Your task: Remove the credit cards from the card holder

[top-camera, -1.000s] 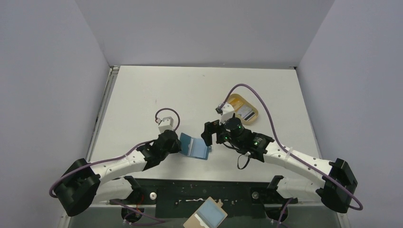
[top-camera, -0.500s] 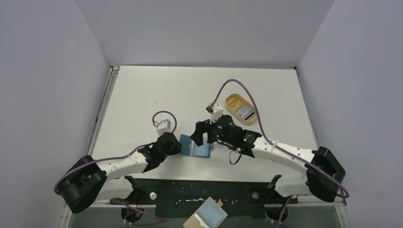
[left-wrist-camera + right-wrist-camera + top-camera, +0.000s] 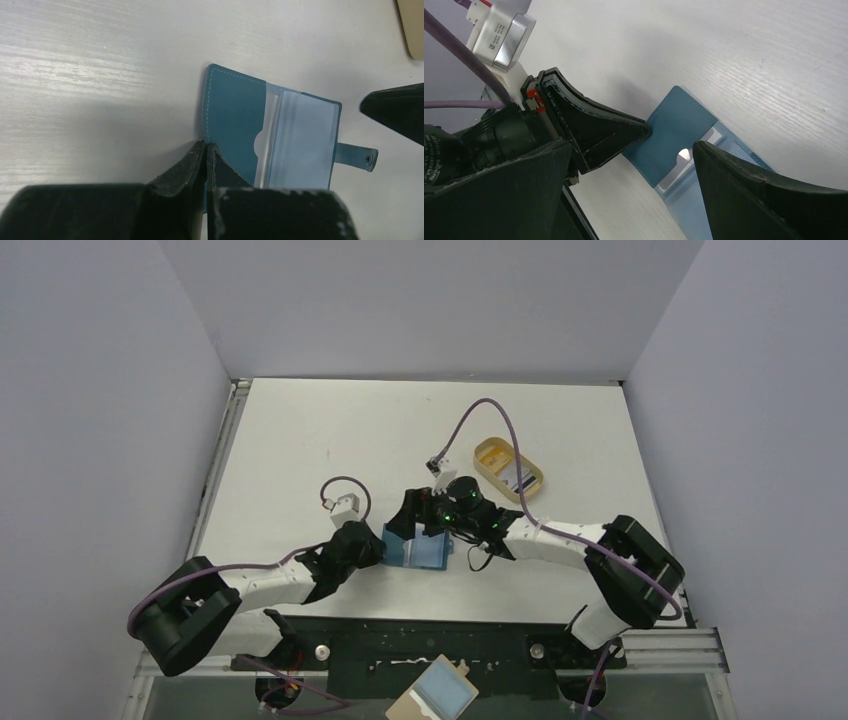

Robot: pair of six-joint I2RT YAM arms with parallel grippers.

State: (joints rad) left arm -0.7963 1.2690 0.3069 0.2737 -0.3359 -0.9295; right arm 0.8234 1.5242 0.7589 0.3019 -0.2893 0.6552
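Note:
The teal card holder (image 3: 418, 552) lies open on the white table between both arms. Its darker flap (image 3: 232, 115) is on the left, the light-blue pockets (image 3: 302, 142) on the right, and the snap tab (image 3: 357, 156) sticks out sideways. A pale credit card (image 3: 260, 149) shows through the pocket's notch. My left gripper (image 3: 205, 146) is shut on the flap's left edge. My right gripper (image 3: 633, 145) hovers open over the card holder (image 3: 679, 127), one finger on each side. Another credit card (image 3: 518, 480) with a dark stripe lies in the tan tray.
The tan oval tray (image 3: 492, 452) sits at the back right, behind the right arm, with purple cable looping over it. A tan board with a light-blue rectangle (image 3: 437, 695) lies below the table's front rail. Grey walls close in three sides.
The right arm moved a little left from the card holder's right side, its open jaws now over it. The left gripper stayed shut at the flap's edge, shifting only slightly.

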